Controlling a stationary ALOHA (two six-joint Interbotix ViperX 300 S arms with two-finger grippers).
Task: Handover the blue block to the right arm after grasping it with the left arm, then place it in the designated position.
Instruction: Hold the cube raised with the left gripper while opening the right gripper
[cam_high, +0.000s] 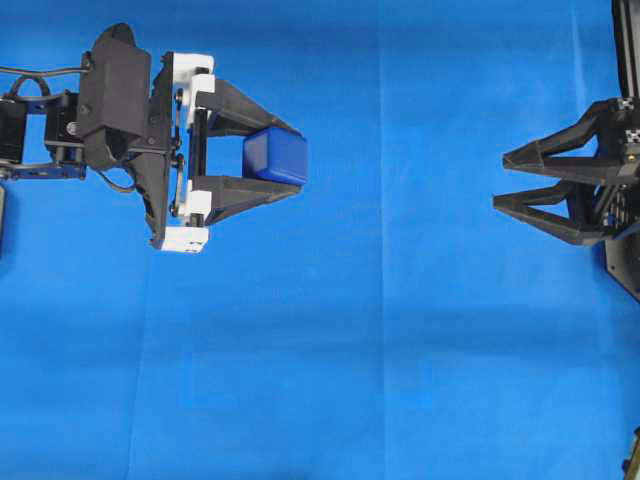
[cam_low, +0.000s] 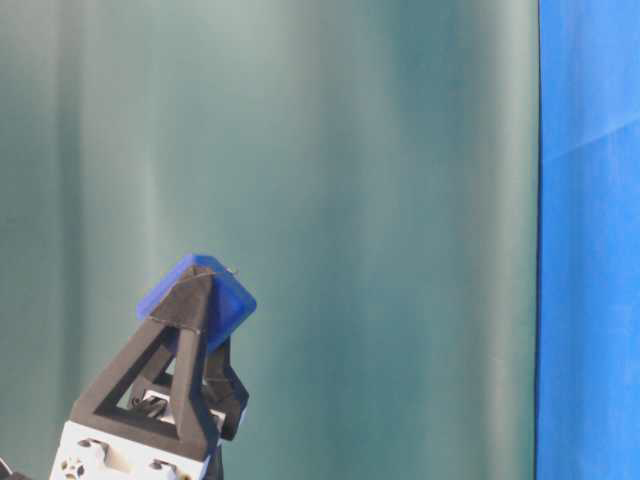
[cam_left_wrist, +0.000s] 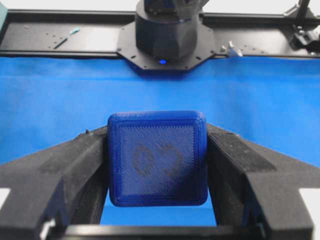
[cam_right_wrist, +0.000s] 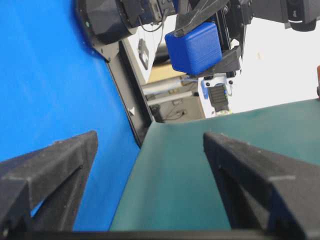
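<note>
Your left tool (cam_high: 282, 158) grips the blue block (cam_high: 276, 155) well above the surface, a little left of the middle, while your right tool (cam_high: 507, 181) gapes empty at the right edge.

blue block (cam_high: 276, 156) between left gripper (cam_high: 292, 158) fingers (right gripper (cam_high: 503, 180) opposite, well apart)

In your overhead view the right arm (cam_high: 600, 180) is cut off by the right edge, only its fingers and part of the mount showing. The left arm (cam_high: 110, 100) runs off the left edge. At table level you see just the left gripper's (cam_low: 190, 310) fingers and part of its white mount; the bottom edge crops the rest. The blue block's (cam_left_wrist: 157, 158) embossed mark is too faint to read.
</note>
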